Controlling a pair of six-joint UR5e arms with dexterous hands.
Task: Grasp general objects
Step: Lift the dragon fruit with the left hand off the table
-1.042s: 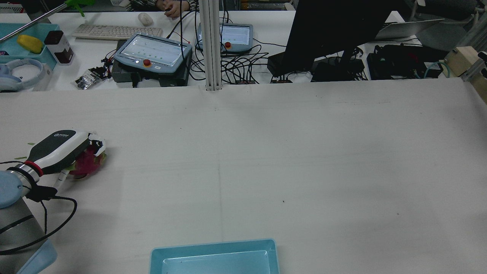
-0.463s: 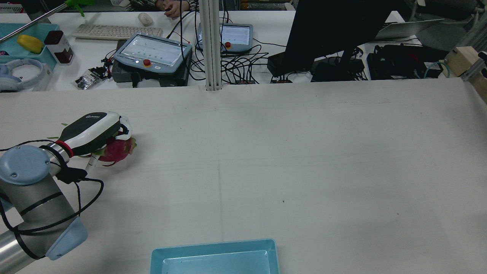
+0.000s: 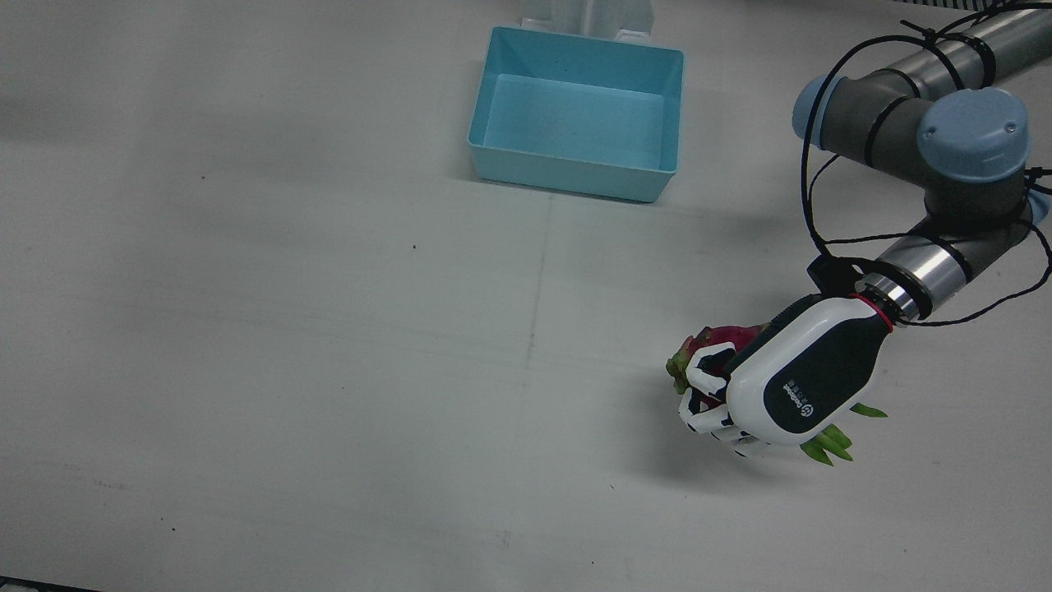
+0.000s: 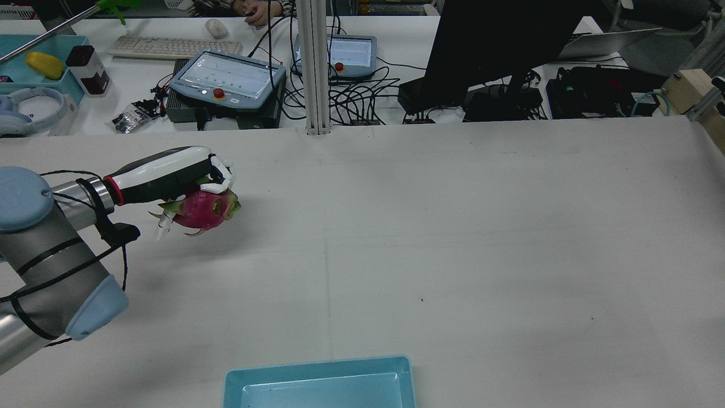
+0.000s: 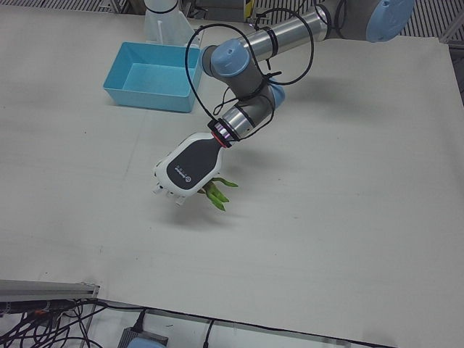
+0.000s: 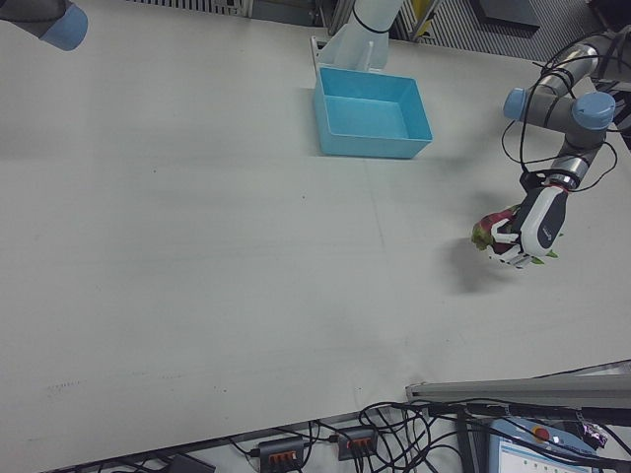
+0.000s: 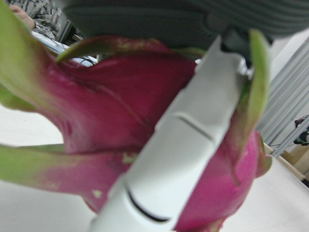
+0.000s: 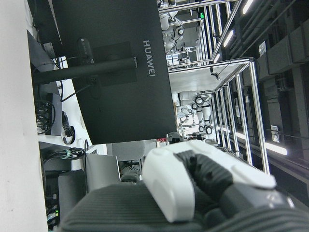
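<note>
The fingers (image 4: 218, 173) of the left hand (image 4: 164, 174) curl down over a dragon fruit (image 4: 205, 209), closed on it from above, with one white finger pressed against its near side. In the rear view the fruit hangs under the palm, clear of the counter (image 4: 453, 238), at the far left of the scene and well apart from everything else. Its skin is deep pink with green-tipped scales; a pale green tuft points away from the wrist.

Further right in that view, at the near edge, stands a blue bin (image 4: 320, 385) with nothing visible inside it. Beyond the counter's far edge, a black monitor (image 4: 498, 45) stands among cables.

From the front, the bin (image 3: 578, 111) sits near the top centre, and the left hand (image 3: 793, 382) is low on the right, its back turned up, with the fruit (image 3: 723, 341) showing past the knuckles and green scale tips sticking out below the palm.

The left hand's own camera is filled by the fruit (image 7: 120, 121), a white finger (image 7: 178, 159) crossing it.

The right hand (image 8: 203, 186) appears only in its own camera, close up; whether its fingers are spread or closed cannot be told.
</note>
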